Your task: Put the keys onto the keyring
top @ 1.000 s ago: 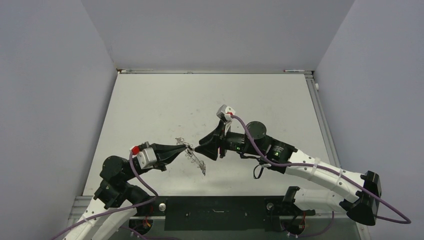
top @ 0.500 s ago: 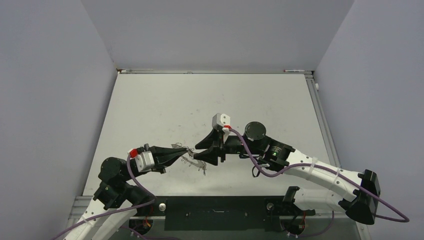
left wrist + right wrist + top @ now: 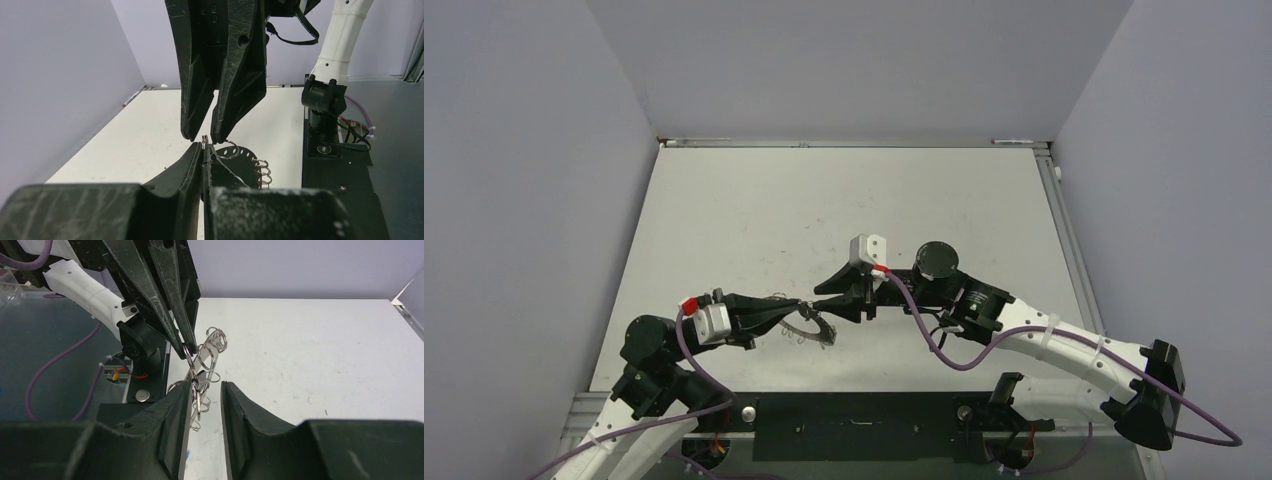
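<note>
My left gripper [image 3: 802, 304] is shut on a thin wire loop at the rim of the keyring [image 3: 810, 330] and holds it above the table. In the left wrist view my gripper [image 3: 205, 148] pinches the loop, and the keyring [image 3: 245, 159] shows as a dark flat disc behind it. My right gripper [image 3: 817, 301] is open, its tips meeting the left tips. In the right wrist view my gripper [image 3: 206, 386] straddles the keyring [image 3: 199, 392], seen edge-on with its wire loops [image 3: 215, 340] above. The key cannot be picked out among the loops.
The white table [image 3: 754, 210] runs out to grey walls on three sides. A black base plate [image 3: 854, 415] lies at the near edge between the arm mounts. The right arm's purple cable [image 3: 934, 335] hangs below its wrist.
My right gripper has turned, its open tips still at the left gripper's tips. The keyring has swung from hanging down and right to lying flatter under the left gripper.
</note>
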{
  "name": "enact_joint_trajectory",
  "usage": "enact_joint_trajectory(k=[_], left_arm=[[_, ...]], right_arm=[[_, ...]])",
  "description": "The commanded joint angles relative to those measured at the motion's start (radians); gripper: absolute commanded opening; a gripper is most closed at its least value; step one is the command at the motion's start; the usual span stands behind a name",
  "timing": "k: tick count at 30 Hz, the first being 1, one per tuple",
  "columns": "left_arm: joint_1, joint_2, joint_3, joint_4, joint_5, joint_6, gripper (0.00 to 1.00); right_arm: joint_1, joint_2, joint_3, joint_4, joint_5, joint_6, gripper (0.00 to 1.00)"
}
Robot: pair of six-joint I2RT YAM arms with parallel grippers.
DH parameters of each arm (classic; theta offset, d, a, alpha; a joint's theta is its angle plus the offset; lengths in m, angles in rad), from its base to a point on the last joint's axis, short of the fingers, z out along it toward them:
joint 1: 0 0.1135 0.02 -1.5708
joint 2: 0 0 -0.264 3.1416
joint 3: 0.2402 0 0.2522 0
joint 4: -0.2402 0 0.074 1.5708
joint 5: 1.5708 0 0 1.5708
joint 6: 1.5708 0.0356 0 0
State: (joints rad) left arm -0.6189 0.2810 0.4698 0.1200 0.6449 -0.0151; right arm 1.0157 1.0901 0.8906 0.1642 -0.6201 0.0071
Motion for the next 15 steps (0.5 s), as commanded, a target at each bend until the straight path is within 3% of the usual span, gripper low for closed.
enact_joint_trajectory(k=[1,15], left_arm=[[0.004,-0.009,0.007,0.078,0.012,-0.011,0.0],[0.004,-0.009,0.009,0.075,0.009,-0.012,0.0]], right_arm=[[-0.007,-0.013,0.01,0.081,-0.059,-0.043,0.28],[-0.007,0.016,0.042,0.065,-0.095,-0.043,0.2]])
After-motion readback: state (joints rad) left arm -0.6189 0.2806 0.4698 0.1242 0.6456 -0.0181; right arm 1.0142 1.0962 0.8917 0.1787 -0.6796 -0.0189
